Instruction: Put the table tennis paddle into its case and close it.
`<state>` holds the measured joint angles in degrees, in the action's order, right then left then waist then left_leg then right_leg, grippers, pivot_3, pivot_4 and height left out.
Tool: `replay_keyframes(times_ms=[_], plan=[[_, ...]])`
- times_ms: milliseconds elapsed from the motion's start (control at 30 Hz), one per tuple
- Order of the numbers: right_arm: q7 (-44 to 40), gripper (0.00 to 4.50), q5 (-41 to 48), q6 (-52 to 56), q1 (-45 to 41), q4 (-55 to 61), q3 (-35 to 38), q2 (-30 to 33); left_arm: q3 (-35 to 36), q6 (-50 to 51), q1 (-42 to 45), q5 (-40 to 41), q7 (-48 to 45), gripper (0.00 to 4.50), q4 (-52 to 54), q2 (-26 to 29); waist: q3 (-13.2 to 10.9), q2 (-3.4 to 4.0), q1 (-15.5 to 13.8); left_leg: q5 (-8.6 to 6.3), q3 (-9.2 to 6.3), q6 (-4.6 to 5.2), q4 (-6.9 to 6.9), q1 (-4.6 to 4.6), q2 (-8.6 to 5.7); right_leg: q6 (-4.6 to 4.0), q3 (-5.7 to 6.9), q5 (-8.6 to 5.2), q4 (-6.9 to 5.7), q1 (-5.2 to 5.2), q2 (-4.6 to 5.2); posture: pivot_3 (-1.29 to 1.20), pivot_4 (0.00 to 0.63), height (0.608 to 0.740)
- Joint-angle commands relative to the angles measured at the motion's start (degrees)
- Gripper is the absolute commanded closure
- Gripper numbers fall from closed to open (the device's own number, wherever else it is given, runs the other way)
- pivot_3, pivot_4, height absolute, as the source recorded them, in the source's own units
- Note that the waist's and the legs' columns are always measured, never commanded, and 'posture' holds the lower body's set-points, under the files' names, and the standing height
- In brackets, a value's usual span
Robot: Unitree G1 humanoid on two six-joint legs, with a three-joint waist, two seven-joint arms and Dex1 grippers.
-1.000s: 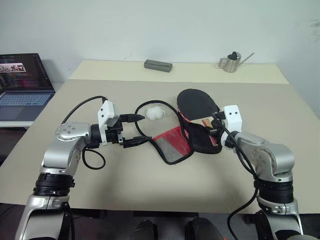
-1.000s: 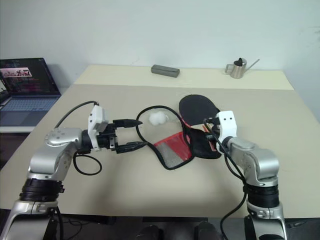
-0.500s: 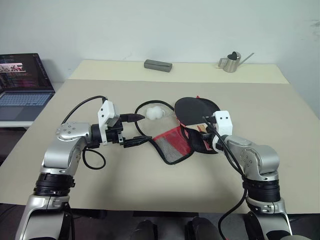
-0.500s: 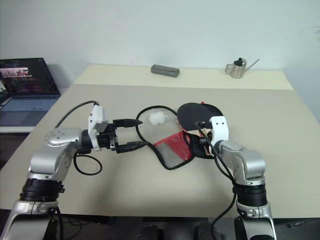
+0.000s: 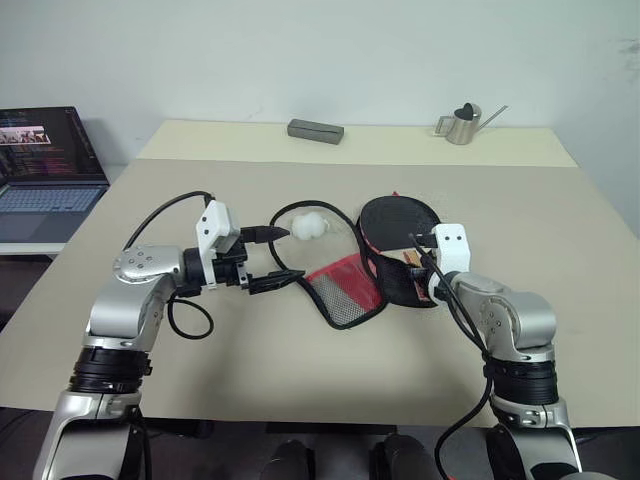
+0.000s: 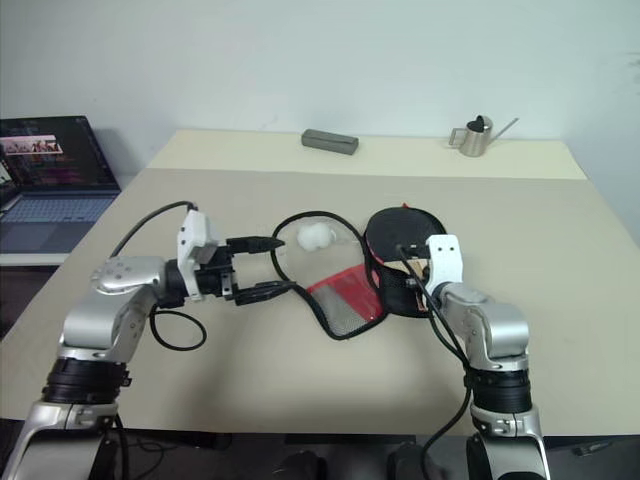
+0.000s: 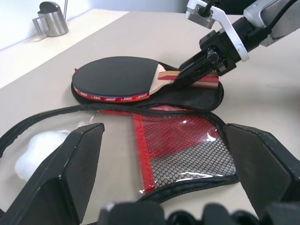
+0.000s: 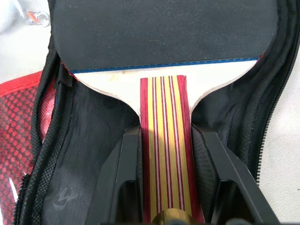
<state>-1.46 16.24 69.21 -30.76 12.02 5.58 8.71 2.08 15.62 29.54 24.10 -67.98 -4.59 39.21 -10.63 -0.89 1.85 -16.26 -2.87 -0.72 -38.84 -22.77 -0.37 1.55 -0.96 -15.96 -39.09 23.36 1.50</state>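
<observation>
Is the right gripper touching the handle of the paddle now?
Touching. In the right wrist view, both fingers of the right gripper press against the sides of the paddle handle, with no gap visible.

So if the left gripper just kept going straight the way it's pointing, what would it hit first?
Probably the case: its open flap with the mesh pocket lies right ahead of the open left gripper. The table tennis paddle lies farther along.

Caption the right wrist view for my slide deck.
Right gripper holds the table tennis paddle by its striped handle over the open case.
</observation>
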Motion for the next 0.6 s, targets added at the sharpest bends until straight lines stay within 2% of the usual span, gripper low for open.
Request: replay_keyframes(times_ms=[33, 600], plan=[[0.77, 3.43, -0.95, -2.12, 0.00, 2.17, 0.61, -0.43, 1.49, -1.19, 0.96, 0.49, 0.58, 0.00, 1.06, 0.10, 0.00, 0.00, 0.00, 0.00, 0.00, 0.00, 0.00, 0.00, 0.00, 0.00, 0.00, 0.00, 0.00, 0.00, 0.00, 0.00, 0.150, 0.740], [-0.33, 3.43, -2.93, -4.79, 0.85, -0.52, -1.09, -1.51, 1.28, -1.02, 1.16, 0.35, 1.33, 0.00, 1.37, 0.32, 0.00, 0.00, 0.00, 0.00, 0.01, 0.00, 0.01, 0.01, 0.01, 0.00, 0.00, 0.00, 0.00, 0.01, -0.02, 0.00, 0.150, 0.740]])
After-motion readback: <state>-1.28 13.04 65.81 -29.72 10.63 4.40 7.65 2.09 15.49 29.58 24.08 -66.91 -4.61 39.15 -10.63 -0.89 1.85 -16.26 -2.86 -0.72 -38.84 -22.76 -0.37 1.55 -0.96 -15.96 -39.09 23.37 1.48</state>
